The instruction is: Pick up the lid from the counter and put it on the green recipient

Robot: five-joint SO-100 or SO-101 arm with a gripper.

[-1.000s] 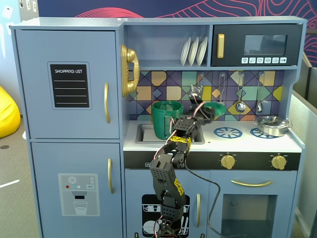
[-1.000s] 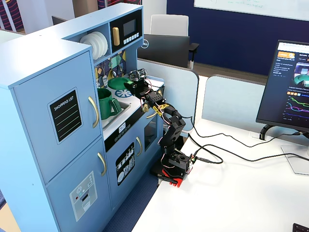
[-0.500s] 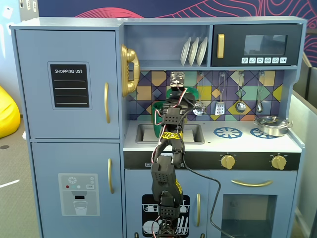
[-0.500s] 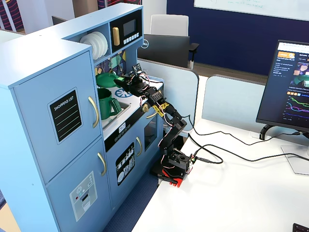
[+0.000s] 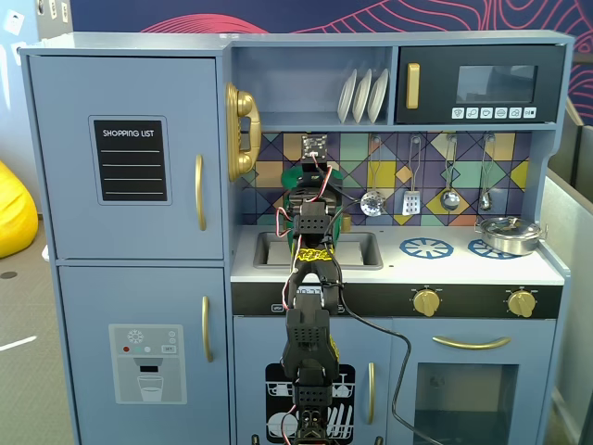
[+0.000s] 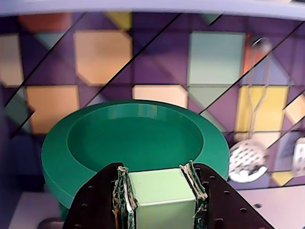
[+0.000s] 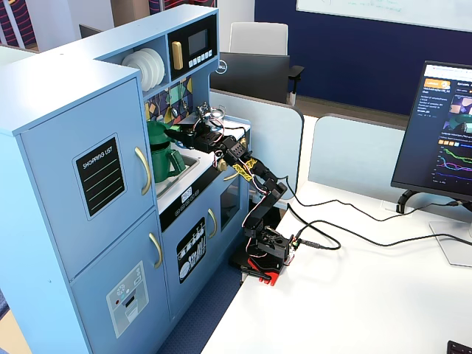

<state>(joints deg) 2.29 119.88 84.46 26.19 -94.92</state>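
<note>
My gripper (image 6: pixel 156 171) is shut on the light-green blocky knob (image 6: pixel 162 193) of the lid (image 6: pixel 138 138), a round dark-green disc with a raised rim. The lid is tilted towards the wrist camera, close in front of the tiled back wall. In a fixed view the lid (image 7: pixel 156 131) is at the top of the green recipient (image 7: pixel 167 164), a tall dark-green container standing at the sink. I cannot tell whether lid and rim touch. A dark-green sliver (image 6: pixel 62 210) shows under the lid's left edge. In a fixed view from the front, the arm hides most of the lid (image 5: pixel 293 176).
The sink (image 5: pixel 357 248) lies under the arm. Blue burner rings (image 5: pixel 425 247) and a silver pot (image 5: pixel 508 234) are to the right on the counter. Utensils (image 5: pixel 412 199) hang on the tiled wall. A shelf with plates (image 5: pixel 363 95) runs just above. A gold phone (image 5: pixel 239 130) hangs at left.
</note>
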